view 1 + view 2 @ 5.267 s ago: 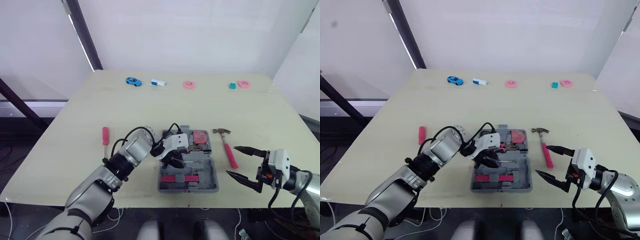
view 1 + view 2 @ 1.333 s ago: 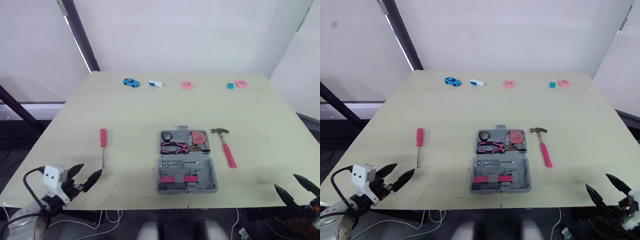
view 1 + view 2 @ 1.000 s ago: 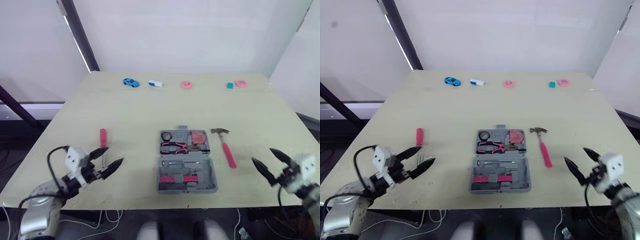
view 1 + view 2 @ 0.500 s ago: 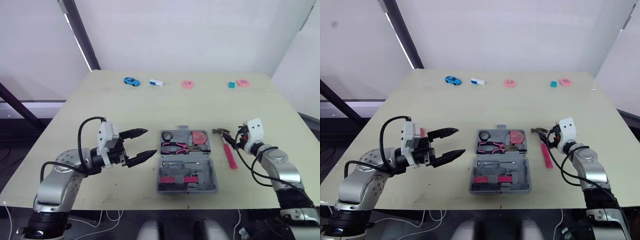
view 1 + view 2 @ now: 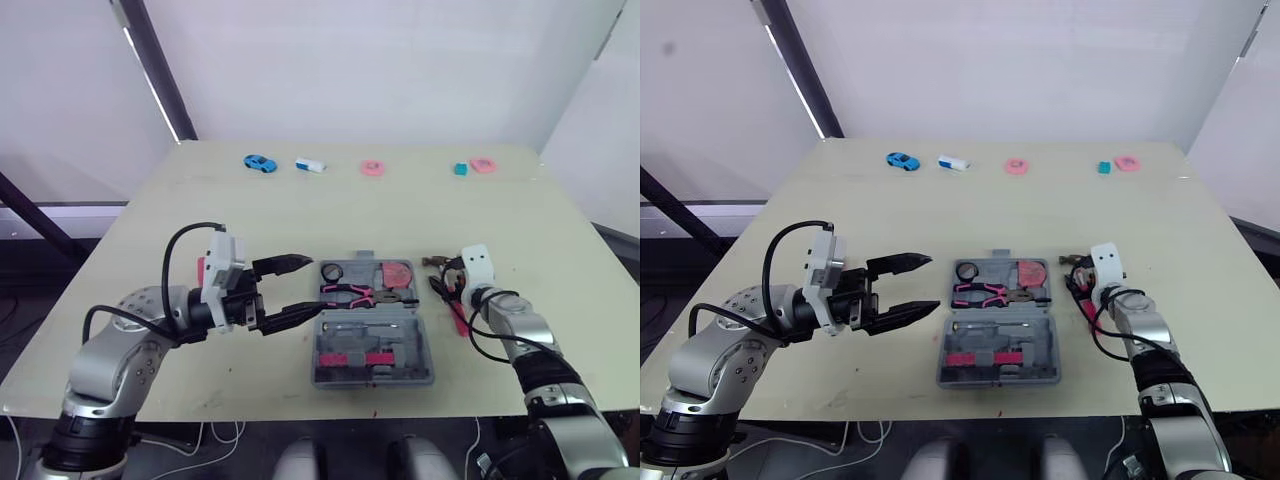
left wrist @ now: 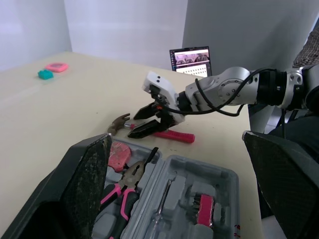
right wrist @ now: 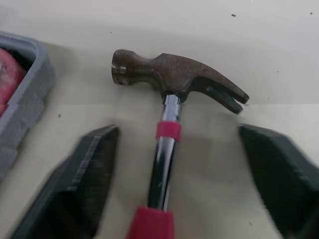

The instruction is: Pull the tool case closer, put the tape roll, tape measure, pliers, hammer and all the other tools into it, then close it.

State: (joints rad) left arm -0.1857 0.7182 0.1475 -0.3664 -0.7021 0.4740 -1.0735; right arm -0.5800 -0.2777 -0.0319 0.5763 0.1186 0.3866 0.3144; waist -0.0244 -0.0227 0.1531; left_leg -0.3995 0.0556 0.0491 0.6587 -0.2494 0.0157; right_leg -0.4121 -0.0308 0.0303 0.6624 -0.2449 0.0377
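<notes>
Where the counter (image 5: 300,210) carries the open case (image 5: 372,381), the hammer (image 7: 169,99) lies just right of it, rigid and likely head-heavy, its steel neck probably slick. The right gripper (image 7: 178,128) stands open astride that neck, so a pinch close under the head should balance best; the left gripper (image 5: 315,285) hangs open just left of the case.

Beige table (image 5: 300,215), white walls (image 5: 380,60), perhaps window (image 5: 60,110)
</notes>
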